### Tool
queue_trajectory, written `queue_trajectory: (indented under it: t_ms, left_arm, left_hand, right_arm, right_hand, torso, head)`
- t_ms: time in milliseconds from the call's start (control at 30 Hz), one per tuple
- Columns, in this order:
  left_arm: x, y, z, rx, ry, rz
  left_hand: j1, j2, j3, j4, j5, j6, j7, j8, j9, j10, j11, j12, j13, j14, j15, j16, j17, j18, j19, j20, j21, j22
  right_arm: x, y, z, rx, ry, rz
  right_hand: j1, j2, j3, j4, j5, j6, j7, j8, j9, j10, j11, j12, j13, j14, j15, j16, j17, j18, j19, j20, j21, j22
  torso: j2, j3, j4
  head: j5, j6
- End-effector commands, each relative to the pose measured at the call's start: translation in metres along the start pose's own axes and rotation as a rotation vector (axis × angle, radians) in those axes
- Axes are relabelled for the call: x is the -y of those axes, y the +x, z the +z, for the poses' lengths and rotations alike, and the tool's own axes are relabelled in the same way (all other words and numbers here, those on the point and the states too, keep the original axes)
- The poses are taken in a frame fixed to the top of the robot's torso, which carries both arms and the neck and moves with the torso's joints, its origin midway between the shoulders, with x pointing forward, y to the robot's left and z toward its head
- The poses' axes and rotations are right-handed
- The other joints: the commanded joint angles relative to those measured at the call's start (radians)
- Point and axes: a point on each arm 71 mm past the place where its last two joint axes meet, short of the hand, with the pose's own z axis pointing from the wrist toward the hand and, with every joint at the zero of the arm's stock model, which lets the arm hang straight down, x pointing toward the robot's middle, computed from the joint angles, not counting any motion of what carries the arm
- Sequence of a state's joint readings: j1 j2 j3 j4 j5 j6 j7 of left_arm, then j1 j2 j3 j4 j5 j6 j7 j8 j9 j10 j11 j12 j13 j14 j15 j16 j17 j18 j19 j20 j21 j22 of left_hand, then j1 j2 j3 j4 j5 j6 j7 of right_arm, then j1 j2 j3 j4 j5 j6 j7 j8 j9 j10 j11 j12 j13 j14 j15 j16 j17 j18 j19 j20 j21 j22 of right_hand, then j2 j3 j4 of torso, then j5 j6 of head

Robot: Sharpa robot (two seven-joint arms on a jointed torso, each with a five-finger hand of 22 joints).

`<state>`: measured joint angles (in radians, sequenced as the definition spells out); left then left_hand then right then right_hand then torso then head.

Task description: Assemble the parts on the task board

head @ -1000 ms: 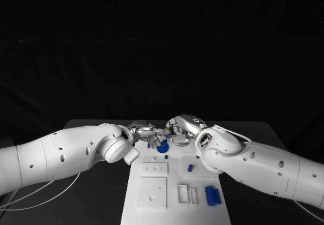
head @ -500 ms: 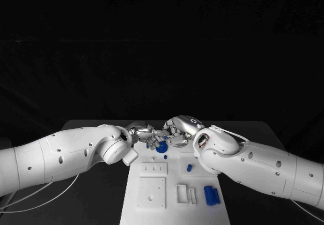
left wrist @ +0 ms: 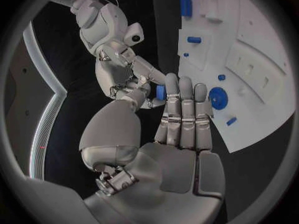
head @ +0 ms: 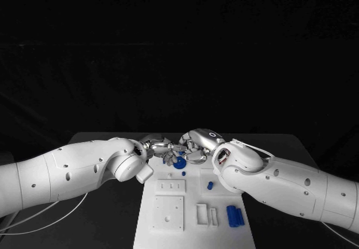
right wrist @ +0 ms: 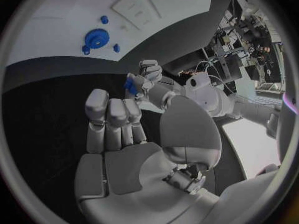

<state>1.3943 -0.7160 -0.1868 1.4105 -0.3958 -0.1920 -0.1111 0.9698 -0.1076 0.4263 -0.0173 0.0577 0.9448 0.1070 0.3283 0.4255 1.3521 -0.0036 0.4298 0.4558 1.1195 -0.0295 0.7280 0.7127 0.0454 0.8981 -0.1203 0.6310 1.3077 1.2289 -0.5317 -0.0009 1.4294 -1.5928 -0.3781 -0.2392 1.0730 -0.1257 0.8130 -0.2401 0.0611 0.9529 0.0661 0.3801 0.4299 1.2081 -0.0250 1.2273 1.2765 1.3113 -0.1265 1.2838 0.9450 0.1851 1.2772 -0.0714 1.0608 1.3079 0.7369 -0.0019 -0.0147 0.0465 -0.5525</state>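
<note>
Both silver hands meet mid-frame over the white task board [head: 168,218], right hand pinching a small blue part [right wrist: 131,84], left hand part open, probably ready to take it.

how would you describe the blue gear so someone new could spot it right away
Start at the white task board in the middle of the black table and go to its far end, where the two hands meet. The blue gear lies flat there, just below the fingers. It is a round toothed disc, wider than the small blue pegs nearby.
</note>
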Motion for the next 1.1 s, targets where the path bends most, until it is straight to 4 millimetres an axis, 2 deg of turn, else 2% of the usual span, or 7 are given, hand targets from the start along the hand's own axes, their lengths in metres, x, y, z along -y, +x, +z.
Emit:
queue_trajectory:
  t_ms: [33,300,633,1100]
  left_arm:
    - [0.0030,0.0028,0.0002,-0.019,0.014,-0.006]
    - [0.0027,0.0039,-0.0006,-0.033,0.013,-0.007]
    - [0.0017,0.0028,-0.0010,-0.036,0.008,-0.006]
    - [0.0011,0.0017,-0.0004,-0.032,0.002,-0.010]
  left_hand:
    - [0.002,0.015,-0.001,-0.010,-0.003,0.007,0.000,-0.006,0.002,-0.007,0.000,0.006,0.002,-0.006,0.000,0.006,-0.002,0.004,-0.010,-0.008,0.004,0.019]
    - [0.027,0.057,0.001,-0.050,0.009,0.025,-0.004,0.000,0.008,-0.011,-0.003,0.009,0.011,-0.008,0.001,0.010,-0.008,0.003,-0.014,-0.007,0.008,0.018]
    - [0.025,0.054,-0.001,-0.072,0.021,0.034,-0.006,0.001,0.010,-0.013,-0.004,0.010,0.015,-0.008,0.001,0.012,-0.011,0.002,-0.015,-0.006,0.009,0.017]
    - [0.015,0.067,0.007,-0.090,0.045,0.041,-0.007,0.000,0.012,-0.014,-0.005,0.009,0.020,-0.009,0.001,0.014,-0.016,0.000,-0.016,-0.006,0.011,0.016]
  right_arm:
    - [-0.0028,0.0031,-0.0003,-0.022,-0.009,-0.004]
    - [0.0017,0.0032,0.0004,-0.021,0.004,-0.009]
    - [0.0019,0.0032,0.0006,-0.021,0.004,-0.009]
    - [-0.0006,0.0039,-0.0003,-0.026,-0.004,-0.007]
  right_hand:
    - [0.003,-0.007,0.006,-0.002,0.005,0.091,0.020,0.003,0.011,0.007,0.001,0.003,0.001,0.000,-0.004,-0.006,0.000,0.077,0.004,-0.003,0.005,0.008]
    - [0.003,-0.008,0.007,-0.002,0.005,0.091,0.020,0.003,0.011,0.007,0.001,0.003,0.001,0.000,-0.004,-0.006,0.000,0.077,0.004,-0.003,0.005,0.008]
    - [0.003,-0.008,0.008,-0.002,0.004,0.091,0.020,0.002,0.011,0.008,0.001,0.004,0.002,0.001,-0.004,-0.006,0.000,0.077,0.004,-0.003,0.005,0.008]
    - [0.002,-0.008,0.009,-0.002,0.004,0.092,0.020,0.002,0.011,0.008,0.001,0.004,0.002,0.001,-0.004,-0.007,0.000,0.077,0.004,-0.002,0.005,0.008]
  torso:
    - [0.000,0.0002,-0.0003]
    - [0.000,0.0002,-0.0003]
    - [0.000,0.0010,-0.0004]
    - [0.000,0.0010,-0.0009]
  head:
    - [0.000,0.000]
    - [-0.001,0.000]
    - [-0.002,0.000]
    - [0.001,0.000]
